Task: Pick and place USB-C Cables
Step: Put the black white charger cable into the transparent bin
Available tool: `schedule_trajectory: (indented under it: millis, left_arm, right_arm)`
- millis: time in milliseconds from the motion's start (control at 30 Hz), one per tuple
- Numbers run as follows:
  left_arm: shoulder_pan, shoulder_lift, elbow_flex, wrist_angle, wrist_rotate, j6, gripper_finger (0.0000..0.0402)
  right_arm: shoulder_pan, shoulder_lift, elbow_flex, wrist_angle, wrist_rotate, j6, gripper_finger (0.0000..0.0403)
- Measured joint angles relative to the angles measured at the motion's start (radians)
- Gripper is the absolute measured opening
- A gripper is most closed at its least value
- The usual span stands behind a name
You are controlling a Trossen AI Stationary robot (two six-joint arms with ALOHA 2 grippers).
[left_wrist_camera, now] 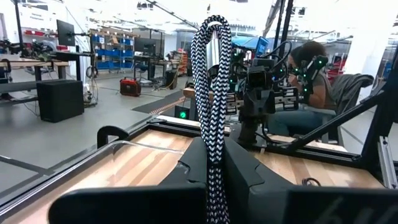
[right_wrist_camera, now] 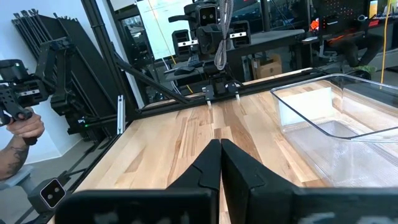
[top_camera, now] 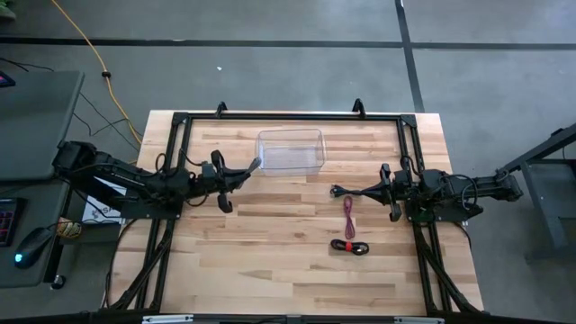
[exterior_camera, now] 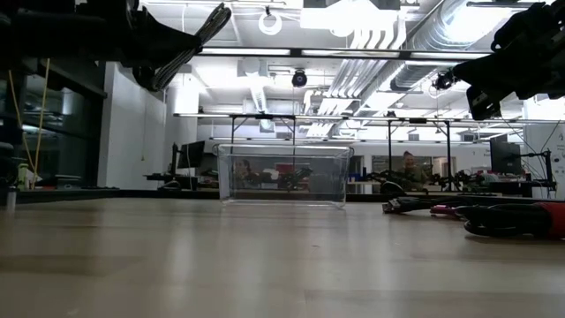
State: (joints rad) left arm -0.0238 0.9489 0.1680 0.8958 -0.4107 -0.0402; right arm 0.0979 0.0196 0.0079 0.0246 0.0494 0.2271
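The silver-grey braided cable (left_wrist_camera: 210,74) is a folded loop held in my left gripper (top_camera: 249,168), which hovers above the table at the left rim of the clear plastic container (top_camera: 290,150). In the low view the left gripper (exterior_camera: 190,40) is high up. The pink-magenta cable (top_camera: 348,214) and the red-and-black bundle (top_camera: 349,246) lie flat on the wood on the right. My right gripper (top_camera: 368,191) is shut and empty, just on the far side of the pink cable. It is raised above the table (exterior_camera: 477,88). My left gripper pinches the silver-grey cable between its two fingers (left_wrist_camera: 186,171), on the doubled strands of the bundle (left_wrist_camera: 214,158). The looped end (left_wrist_camera: 211,31) sticks out past the fingertips. The cable is lifted clear of the table.
The clear container (exterior_camera: 282,175) stands on the far middle of the table, with a black frame rail (top_camera: 288,117) behind it. Bare wood (top_camera: 270,261) stretches across the near half. A yellow cord (top_camera: 85,40) lies on the floor. A person's hand (right_wrist_camera: 22,127) shows beyond the table.
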Motion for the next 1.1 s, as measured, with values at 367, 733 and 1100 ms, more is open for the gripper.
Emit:
schedule_trajectory:
  millis: [367, 733, 1100]
  left_arm:
    - [0.028, 0.015, 0.008, -0.014, 0.008, -0.048, 0.0000]
    - [0.215, 0.209, 0.385, -0.484, 0.089, -0.008, 0.0000]
    - [0.402, 0.611, 0.869, -0.832, 0.202, 0.028, 0.0000]
  right_arm:
    - [0.000, 0.000, 0.000, 0.000, 0.000, 0.000, 0.0000]
    - [0.000, 0.000, 0.000, 0.000, 0.000, 0.000, 0.0000]
    - [0.000, 0.000, 0.000, 0.000, 0.000, 0.000, 0.0000]
